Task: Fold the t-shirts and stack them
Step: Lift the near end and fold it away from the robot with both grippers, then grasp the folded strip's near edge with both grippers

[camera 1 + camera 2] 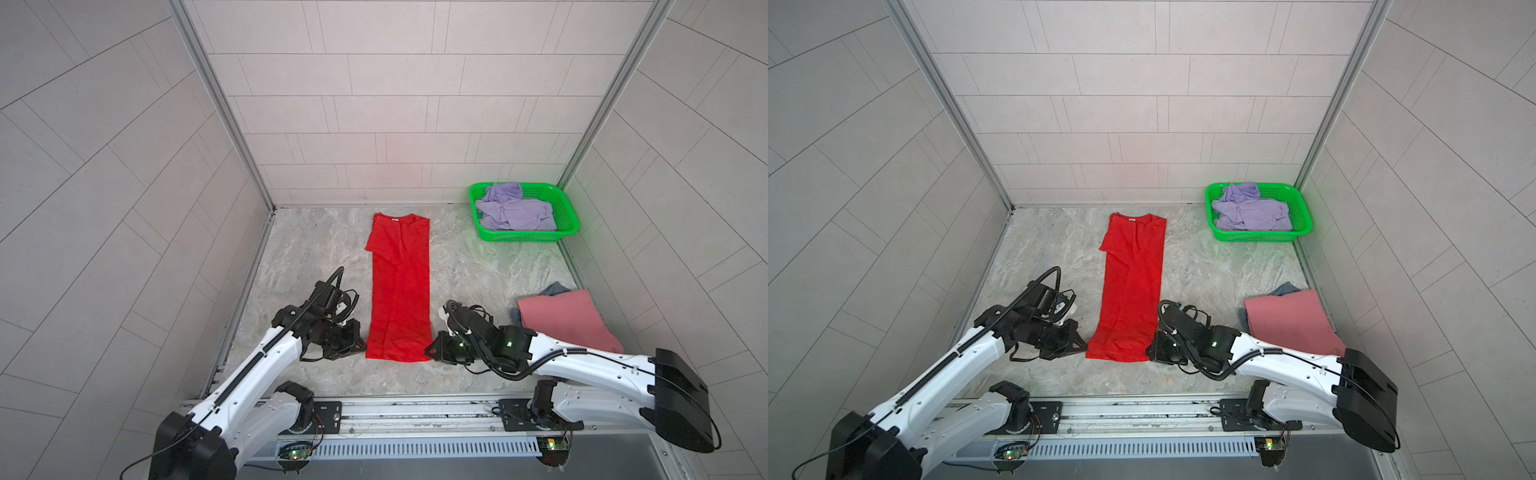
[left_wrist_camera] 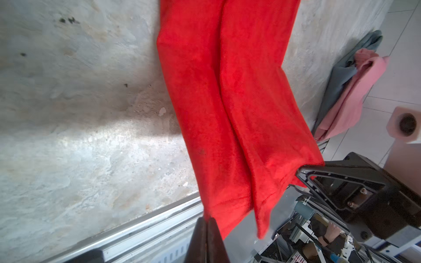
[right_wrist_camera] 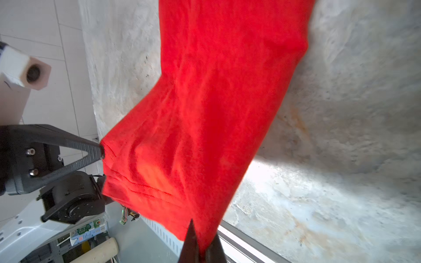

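Red t-shirt (image 1: 399, 286), folded lengthwise into a long narrow strip, lies along the middle of the desk (image 1: 478, 270), collar toward the back wall and hem toward the robot. The left jaws are closed tight on the hem's left corner, and the right jaws are closed tight on its right corner; both wrist views show the red cloth pinched between the tips, and the hem end looks raised a little off the desk. The left arm (image 1: 266, 365) and right arm (image 1: 582, 365) reach in low from either side of the strip. A folded pink t-shirt (image 1: 569, 320) sits on a grey-blue t-shirt (image 1: 555, 289) at the desk's right edge, well apart from the red one; a lavender t-shirt (image 1: 513, 210) lies crumpled in the green basket (image 1: 567, 216) in the far right corner.
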You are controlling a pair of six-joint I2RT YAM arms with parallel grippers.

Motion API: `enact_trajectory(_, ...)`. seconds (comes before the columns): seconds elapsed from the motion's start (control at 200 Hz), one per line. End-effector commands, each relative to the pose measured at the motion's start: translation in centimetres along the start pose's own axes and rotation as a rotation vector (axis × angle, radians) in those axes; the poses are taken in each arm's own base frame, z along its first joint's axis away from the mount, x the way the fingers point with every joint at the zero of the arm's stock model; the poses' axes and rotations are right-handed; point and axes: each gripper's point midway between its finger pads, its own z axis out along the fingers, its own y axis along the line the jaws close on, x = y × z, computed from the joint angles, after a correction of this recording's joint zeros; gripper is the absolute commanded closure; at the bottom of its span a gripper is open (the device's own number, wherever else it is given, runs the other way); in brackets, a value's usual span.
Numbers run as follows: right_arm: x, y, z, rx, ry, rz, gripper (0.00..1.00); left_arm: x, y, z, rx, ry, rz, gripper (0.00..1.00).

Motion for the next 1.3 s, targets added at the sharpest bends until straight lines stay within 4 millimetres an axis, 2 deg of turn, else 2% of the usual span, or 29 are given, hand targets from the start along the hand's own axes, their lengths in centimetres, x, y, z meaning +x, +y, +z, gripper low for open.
enact_trajectory(0.0,-3.3,1.3,-1.3,-0.002,-0.166,0.012,1.0,-1.4,-2.8,-2.1,0.023,-0.023,0.042,1.0)
enact_trajectory(0.175,-8.8,2.4,-1.0,-0.029,-0.233,0.037,1.0,-6.6,-5.4,-2.8,-0.005,-0.053,0.103,1.0)
enact_trajectory(0.27,-12.1,2.0,-0.2,-0.007,-0.222,0.05,1.0,-10.1,-6.2,-2.5,0.014,-0.046,0.099,1.0)
enact_trajectory(0.395,-16.8,1.8,2.1,-0.048,-0.203,0.129,1.0,-14.7,-6.8,-1.3,0.04,-0.052,0.082,1.0)
enact_trajectory(0.535,-21.5,-0.2,5.3,-0.035,-0.144,0.213,1.0,-20.2,-5.9,0.8,0.012,-0.048,0.065,1.0)
enact_trajectory(0.58,-23.2,-1.1,6.2,-0.014,-0.146,0.223,0.93,-22.2,-5.1,1.1,-0.007,-0.048,0.042,0.97)
enact_trajectory(0.605,-24.4,-1.3,6.4,-0.015,-0.157,0.229,0.85,-23.3,-4.9,1.1,-0.001,-0.05,0.031,0.88)
enact_trajectory(0.655,-26.9,-1.8,6.3,-0.014,-0.192,0.244,0.55,-25.8,-4.6,0.8,0.021,-0.074,-0.007,0.63)
enact_trajectory(0.695,-28.7,-1.8,5.8,-0.022,-0.221,0.251,0.43,-27.8,-4.7,-0.1,0.052,-0.103,-0.028,0.52)
enact_trajectory(0.726,-29.9,-1.7,5.1,-0.027,-0.249,0.252,0.35,-29.1,-4.8,-0.8,0.066,-0.128,-0.045,0.47)
enact_trajectory(0.776,-31.2,-1.2,3.7,-0.033,-0.281,0.234,0.15,-30.9,-4.7,-2.5,0.065,-0.186,-0.063,0.44)
enact_trajectory(0.811,-31.7,-0.8,2.9,-0.032,-0.289,0.215,0.12,-31.6,-4.8,-3.6,0.066,-0.219,-0.061,0.42)
enact_trajectory(0.891,-30.9,-0.6,1.5,0.01,-0.271,0.169,0.14,-31.8,-5.1,-5.4,0.065,-0.264,-0.046,0.39)
enact_trajectory(0.991,-27.7,-1.7,0.4,0.081,-0.242,0.138,0.16,-29.6,-4.7,-5.6,0.049,-0.241,-0.037,0.38)
enact_trajectory(1.146,-20.7,-4.4,0.1,0.145,-0.175,0.159,0.19,-23.5,-2.1,-4.0,-0.002,-0.182,-0.066,0.34)
enact_trajectory(1.296,-14.5,-5.6,1.3,0.117,-0.117,0.194,0.21,-16.7,-0.3,-2.1,-0.03,-0.117,-0.095,0.31)
